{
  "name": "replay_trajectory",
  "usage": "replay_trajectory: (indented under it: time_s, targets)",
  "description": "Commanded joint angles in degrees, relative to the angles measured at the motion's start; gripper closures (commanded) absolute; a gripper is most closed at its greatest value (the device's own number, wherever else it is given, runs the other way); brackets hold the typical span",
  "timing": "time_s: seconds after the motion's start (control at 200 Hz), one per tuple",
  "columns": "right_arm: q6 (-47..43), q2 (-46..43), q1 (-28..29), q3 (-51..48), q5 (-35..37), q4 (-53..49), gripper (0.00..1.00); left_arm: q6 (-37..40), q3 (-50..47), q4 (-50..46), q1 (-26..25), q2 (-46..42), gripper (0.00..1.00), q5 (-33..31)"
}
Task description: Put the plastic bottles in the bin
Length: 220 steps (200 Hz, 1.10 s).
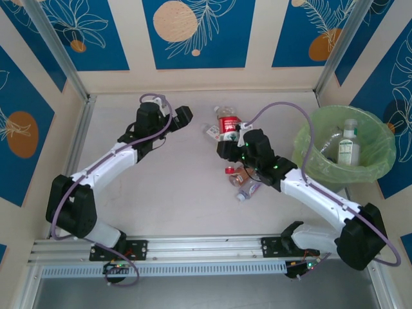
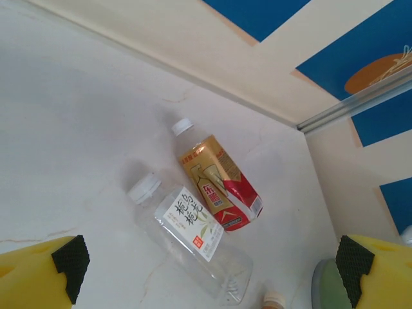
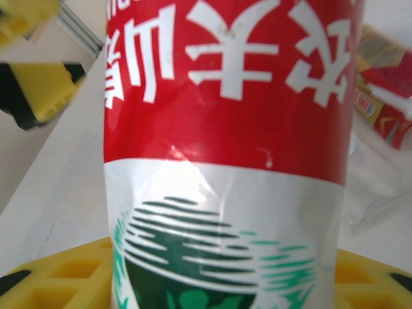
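My right gripper [image 1: 230, 143] is shut on a red-and-white-labelled bottle [image 1: 226, 122] near the middle of the table, and that bottle's label [image 3: 225, 129] takes up most of the right wrist view. My left gripper [image 1: 184, 116] is open just left of it, above the table. Below its spread fingers [image 2: 69, 259] lie a clear bottle with a white label [image 2: 190, 233] and a gold-and-red-labelled bottle [image 2: 217, 183]. Two more bottles [image 1: 244, 182] lie under the right forearm. The green-lined bin [image 1: 380, 151] stands at the right and holds several bottles [image 1: 349, 145].
A red cap [image 1: 230, 170] is on the end of the bottle in my right gripper. The back wall [image 1: 193, 80] and a metal corner post [image 1: 335, 48] close in behind the bin. Bare tabletop [image 1: 180, 193] stretches between the arms.
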Motion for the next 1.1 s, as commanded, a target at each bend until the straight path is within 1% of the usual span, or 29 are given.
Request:
replay_trajectory:
  time_s: [0.0,0.105,0.2,0.275,0.4,0.525,0.835,1.005,1.095]
  targets:
    - [-3.5,-4.5,-2.8,3.8,-3.3,-2.2,0.47,2.7,2.9,0.1,0.3,2.6,0.00,5.6]
    - [-4.9,-8.5,-5.8,5.5,-5.0,-4.7,0.47,3.0,5.0,1.2,0.3,5.3,0.00,11.5]
    - [-6.0,-12.6,-9.2,6.3,-5.8,-6.5,0.47,2.9,6.4,1.2,0.2,7.1,0.00,14.5]
    - [-6.2,-15.4,-13.0,6.6,-6.6,-7.8,0.47,2.5,6.8,1.8,0.2,8.2,0.00,16.2]
    - [-5.6,-19.4,-20.6,7.0,-7.0,-10.4,0.48,1.3,6.0,4.0,0.0,8.9,0.00,16.8]
    - [-4.8,-21.2,-28.8,8.7,-9.8,-11.5,0.49,1.4,6.2,4.0,0.0,9.3,0.00,17.4]
    - [-1.4,-21.1,-43.7,12.6,-8.9,-9.8,0.49,3.3,7.1,1.4,-0.1,9.9,0.00,18.7]
    - [0.8,-20.8,-52.9,12.9,-10.7,-7.9,0.49,4.0,7.1,0.6,-0.1,10.0,0.00,18.5]
    - [0.5,-20.5,-57.0,13.5,-10.1,-8.8,0.49,4.2,7.1,0.3,-0.1,10.0,0.00,18.5]
